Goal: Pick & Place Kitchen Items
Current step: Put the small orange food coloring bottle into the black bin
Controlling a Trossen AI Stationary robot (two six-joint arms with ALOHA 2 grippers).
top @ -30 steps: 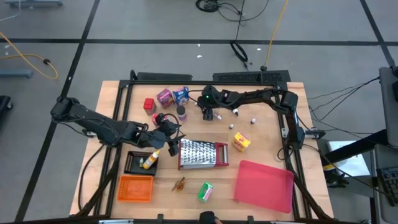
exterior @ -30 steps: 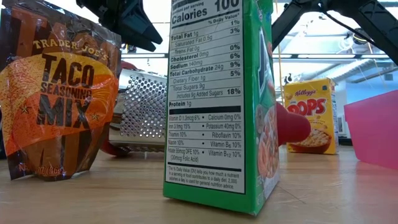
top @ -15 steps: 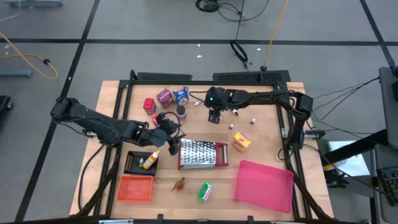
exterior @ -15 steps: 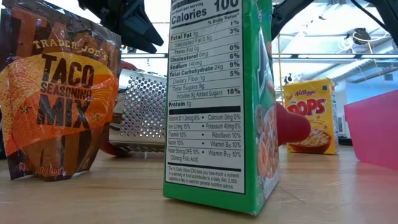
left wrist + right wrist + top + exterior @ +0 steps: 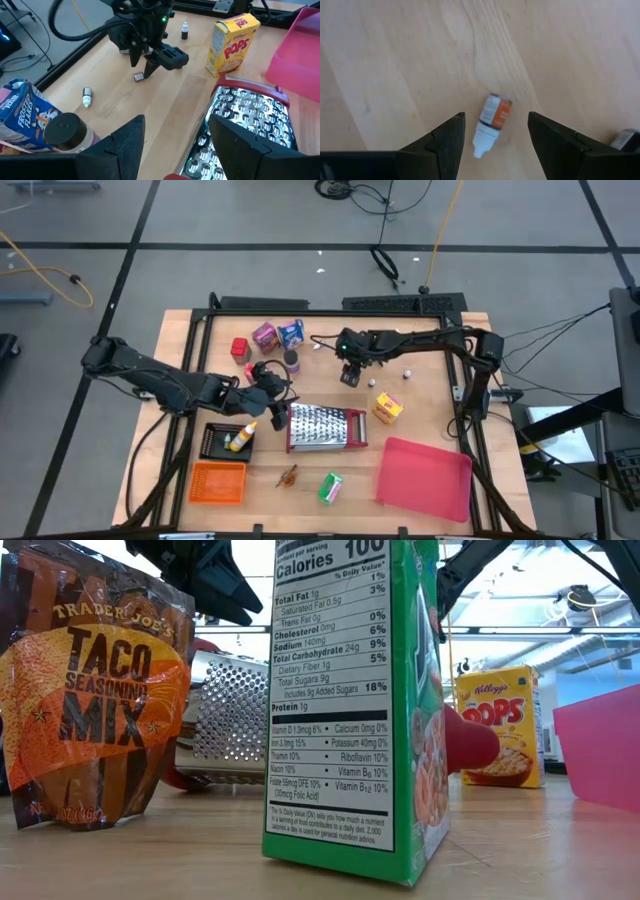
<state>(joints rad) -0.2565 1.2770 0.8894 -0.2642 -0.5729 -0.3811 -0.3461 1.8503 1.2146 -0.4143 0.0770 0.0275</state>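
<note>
My right gripper [image 5: 350,373] is open and points down at the table's far middle. In its wrist view [image 5: 495,145] a tiny bottle with an orange label and white cap [image 5: 491,122] lies on its side on the wood between the two fingers, untouched. My left gripper [image 5: 271,392] is open and hovers by the left end of the steel grater [image 5: 327,427]; its wrist view [image 5: 175,150] looks past the grater [image 5: 245,117] toward the right gripper [image 5: 145,62]. Around stand a yellow cereal box [image 5: 388,408], a blue box [image 5: 291,332], a pink-purple packet [image 5: 264,335], a red box [image 5: 239,348] and a dark jar [image 5: 291,361].
A flat red tray [image 5: 425,477] lies near right. A green box [image 5: 330,488] and a taco-mix packet [image 5: 289,475] are at the near edge, filling the low view. An orange basket [image 5: 218,482] and a black tray with a yellow bottle [image 5: 228,440] sit near left. Two more tiny bottles [image 5: 407,372] [image 5: 372,382] lie near the right gripper.
My right gripper has moved a short way toward the table's right and near edges, from beside the dark jar to over the tiny bottle, still pointing down and open. The left arm has kept still, and no item has moved.
</note>
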